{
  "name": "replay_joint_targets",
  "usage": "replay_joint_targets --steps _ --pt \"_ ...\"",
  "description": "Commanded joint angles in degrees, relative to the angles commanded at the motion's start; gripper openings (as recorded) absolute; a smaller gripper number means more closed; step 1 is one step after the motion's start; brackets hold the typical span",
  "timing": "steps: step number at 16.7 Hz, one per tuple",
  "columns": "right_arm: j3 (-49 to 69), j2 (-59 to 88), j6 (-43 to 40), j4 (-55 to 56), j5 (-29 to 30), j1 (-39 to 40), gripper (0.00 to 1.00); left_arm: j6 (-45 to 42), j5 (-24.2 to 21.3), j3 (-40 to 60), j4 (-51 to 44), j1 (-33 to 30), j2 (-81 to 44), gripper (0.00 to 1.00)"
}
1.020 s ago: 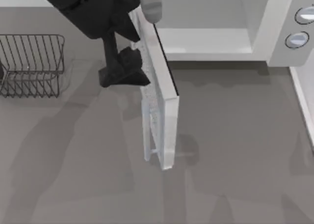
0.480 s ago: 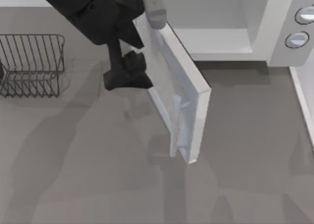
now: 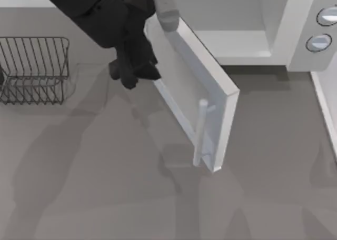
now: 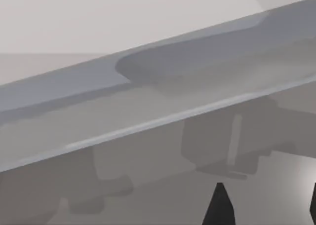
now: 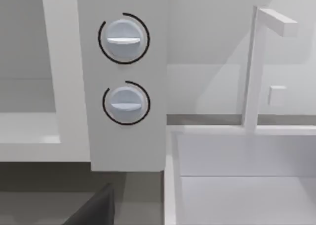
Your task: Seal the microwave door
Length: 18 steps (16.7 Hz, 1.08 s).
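The microwave door (image 3: pixel 189 95) stands partly open, swung out over the table (bar handle (image 3: pixel 200 132) outermost), with my left gripper (image 3: pixel 131 71) against its outer face, fingers spread and holding nothing.

A matte grey tabletop (image 3: pixel 95 187) carries soft shadows; a dark wire rack (image 3: pixel 34 69) stands left, possibly holding something.

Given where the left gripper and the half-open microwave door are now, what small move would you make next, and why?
Probably keep sweeping the left gripper toward the top view's right, pushing on the microwave door. The door hangs at an angle, its handle edge well clear of the microwave body, and the gripper sits against its outer face near the hinge.
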<state>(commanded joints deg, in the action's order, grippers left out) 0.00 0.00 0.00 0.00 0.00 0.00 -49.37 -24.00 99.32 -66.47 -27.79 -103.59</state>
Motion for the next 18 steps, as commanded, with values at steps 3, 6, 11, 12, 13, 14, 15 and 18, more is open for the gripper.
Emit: replay_joint_targets --steps 3,6,11,12,13,14,15,18 --pt "0.00 0.00 0.00 0.00 0.00 0.00 1.00 0.00 0.00 0.00 0.00 0.00 0.00 0.00" --pt "0.00 0.00 0.00 0.00 0.00 0.00 1.00 0.00 0.00 0.00 0.00 0.00 0.00 0.00" --pt "0.00 0.00 0.00 0.00 0.00 0.00 1.00 -0.01 0.00 0.01 -0.01 0.12 -0.01 0.00" --pt "0.00 0.00 0.00 0.00 0.00 0.00 1.00 0.14 0.04 0.12 0.01 -0.01 -0.12 0.00" --pt "0.00 0.00 0.00 0.00 0.00 0.00 1.00 0.54 0.17 0.42 0.08 -0.34 -0.38 0.00" --pt "0.00 0.00 0.00 0.00 0.00 0.00 1.00 1.03 0.32 0.75 0.18 -0.70 -0.69 0.00" --pt "0.00 0.00 0.00 0.00 0.00 0.00 1.00 1.61 0.53 1.10 0.29 -1.12 -1.04 0.00" --pt "0.00 0.00 0.00 0.00 0.00 0.00 1.00 2.78 0.92 2.17 0.72 -2.61 -1.81 0.00"
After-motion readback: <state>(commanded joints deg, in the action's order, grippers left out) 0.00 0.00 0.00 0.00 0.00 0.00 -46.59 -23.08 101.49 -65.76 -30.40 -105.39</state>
